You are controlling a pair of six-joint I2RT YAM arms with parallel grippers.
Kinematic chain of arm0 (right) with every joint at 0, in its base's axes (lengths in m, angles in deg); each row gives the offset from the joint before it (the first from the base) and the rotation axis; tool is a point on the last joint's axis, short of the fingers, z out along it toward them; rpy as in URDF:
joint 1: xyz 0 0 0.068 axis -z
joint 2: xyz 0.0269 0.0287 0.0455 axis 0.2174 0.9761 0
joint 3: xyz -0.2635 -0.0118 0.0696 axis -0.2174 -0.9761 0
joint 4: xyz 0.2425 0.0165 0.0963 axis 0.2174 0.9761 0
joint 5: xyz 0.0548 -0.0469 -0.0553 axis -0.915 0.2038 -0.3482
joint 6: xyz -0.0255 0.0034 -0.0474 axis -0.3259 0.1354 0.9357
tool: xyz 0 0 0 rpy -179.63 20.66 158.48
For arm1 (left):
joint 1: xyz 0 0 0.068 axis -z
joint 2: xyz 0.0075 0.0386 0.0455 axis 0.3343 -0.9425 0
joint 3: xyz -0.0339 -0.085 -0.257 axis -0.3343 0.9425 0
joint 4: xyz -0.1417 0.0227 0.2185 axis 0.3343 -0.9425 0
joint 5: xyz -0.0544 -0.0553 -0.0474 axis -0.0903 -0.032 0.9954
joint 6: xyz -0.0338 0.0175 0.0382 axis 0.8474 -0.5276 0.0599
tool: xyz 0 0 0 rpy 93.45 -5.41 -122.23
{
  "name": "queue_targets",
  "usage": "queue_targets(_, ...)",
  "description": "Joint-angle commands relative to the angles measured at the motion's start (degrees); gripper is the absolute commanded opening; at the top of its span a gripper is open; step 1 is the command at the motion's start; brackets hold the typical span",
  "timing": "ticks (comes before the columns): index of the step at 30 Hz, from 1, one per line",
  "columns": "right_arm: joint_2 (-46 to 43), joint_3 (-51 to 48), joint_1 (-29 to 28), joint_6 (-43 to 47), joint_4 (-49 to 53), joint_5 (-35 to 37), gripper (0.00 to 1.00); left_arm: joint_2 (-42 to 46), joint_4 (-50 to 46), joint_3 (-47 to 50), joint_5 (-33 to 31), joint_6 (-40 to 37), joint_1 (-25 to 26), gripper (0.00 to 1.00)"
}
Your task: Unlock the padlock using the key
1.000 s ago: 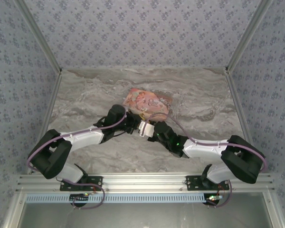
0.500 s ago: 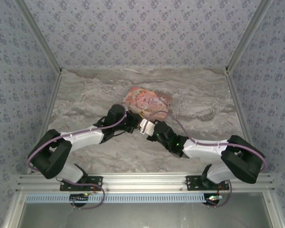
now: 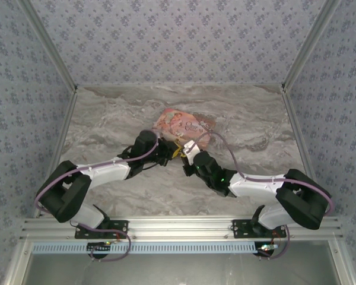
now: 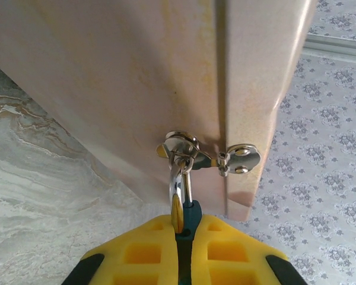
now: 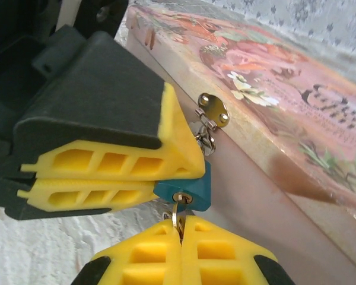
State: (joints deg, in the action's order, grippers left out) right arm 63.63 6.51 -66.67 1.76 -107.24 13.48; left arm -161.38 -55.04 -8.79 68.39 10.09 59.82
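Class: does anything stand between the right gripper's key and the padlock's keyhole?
Nothing visible does. The key, pinched in the right gripper, already reaches the keyhole of the padlock, which the left gripper clamps.

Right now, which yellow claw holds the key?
The right gripper: it pinches the key stuck in the padlock, while the left gripper clamps the padlock's body.

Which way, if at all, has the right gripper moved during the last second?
None: seen from above, the right gripper has stayed in about the same place.
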Motion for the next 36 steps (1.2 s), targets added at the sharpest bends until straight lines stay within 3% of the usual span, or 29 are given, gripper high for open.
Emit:
queue_targets(1,-0.87,-0.26,1.58,-13.18,-4.6,-4.66,0.0,-0.41,3.13,-1.23,1.36,0.25,1.23,0.0)
queue_targets(6,0.23,-0.19,2.19,-14.23,-1.99,-5.37,0.0,-1.79,4.6,-1.06,1.28,-0.36,1.43,0.0)
queue_targets(15,3.79,-4.65,3.13,-16.54,-7.1,-5.46,0.0,-6.41,8.24,0.09,1.26,-0.32,1.54,0.0)
queue_targets(24,6.96,-7.02,3.46,-22.07,-11.13,-6.45,0.0,-7.44,7.76,1.31,0.64,-1.2,1.53,0.41)
queue_targets(30,6.97,-8.6,4.71,-28.82,-12.56,-8.38,0.0,-4.63,5.51,2.95,-0.53,-2.91,0.83,0.51)
queue_targets(36,7.01,-10.55,7.07,-40.92,-15.36,-12.5,0.0,2.37,-4.54,2.54,-3.54,-9.23,-1.22,0.57)
